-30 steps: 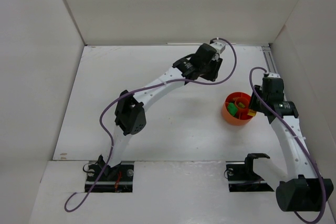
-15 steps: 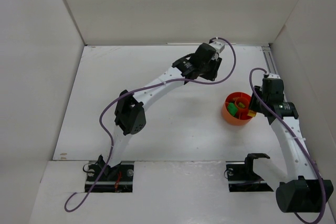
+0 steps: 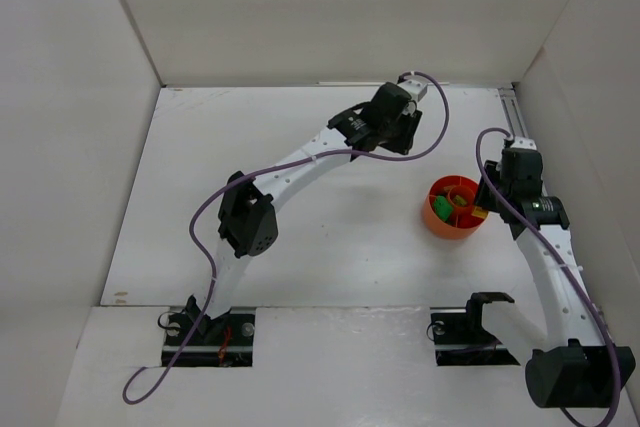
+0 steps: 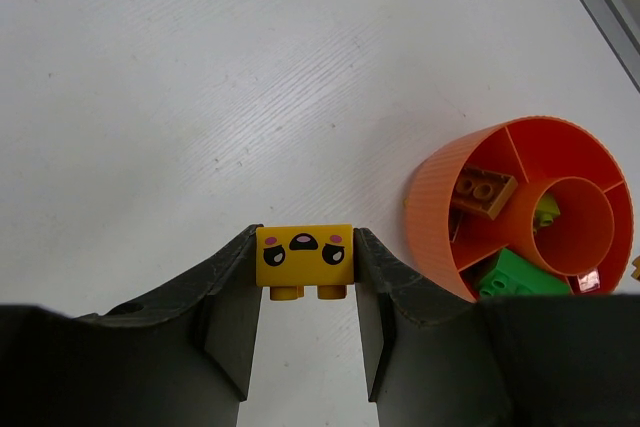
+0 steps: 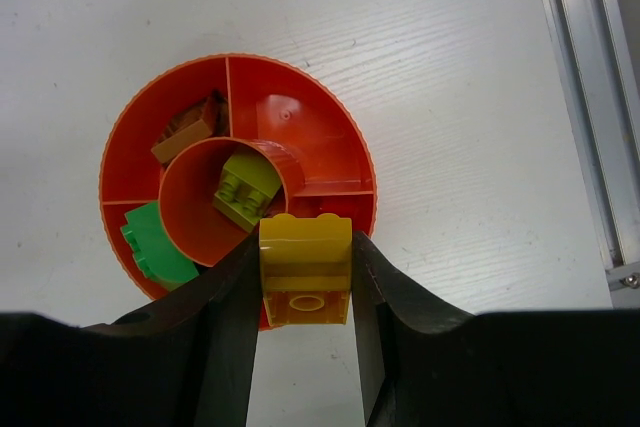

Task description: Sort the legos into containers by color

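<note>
R gripper [image 5: 305,259] was clamped on a yellow brick [image 5: 305,237], jaws only as far apart as the brick, its long side running jaw to jaw w/ the hollow underside facing the cam. It hung over the bowl [image 5: 322,145] at the rim nearest the R wrist, overlapping the edge of the centre cup and the outer ring, i.e. not squarely over any one compartment. In the bowl: lime brick [image 5: 245,189] in the centre cup, brown brick [image 5: 186,133] in a far outer sector, green brick [image 5: 155,242] in the sector next round from it. The other far sector, beside the brown one, looked bare. The sector right under the held brick was mostly hidden, so contents n/k. Judging by that, the drop turned on a short shift across the bowl toward the bare sector, skirting the cup w/ the lime. L gripper [image 4: 305,247] was likewise closed on a face brick [image 4: 303,265], yellow, printed face turned to the cam, held above the table [image 4: 200,67] off to one side of the bowl, clear of its wall. Top view put the R gripper at the bowl's edge and the L well apart from it, so R was the nearer arm and prob. first to release.
</note>
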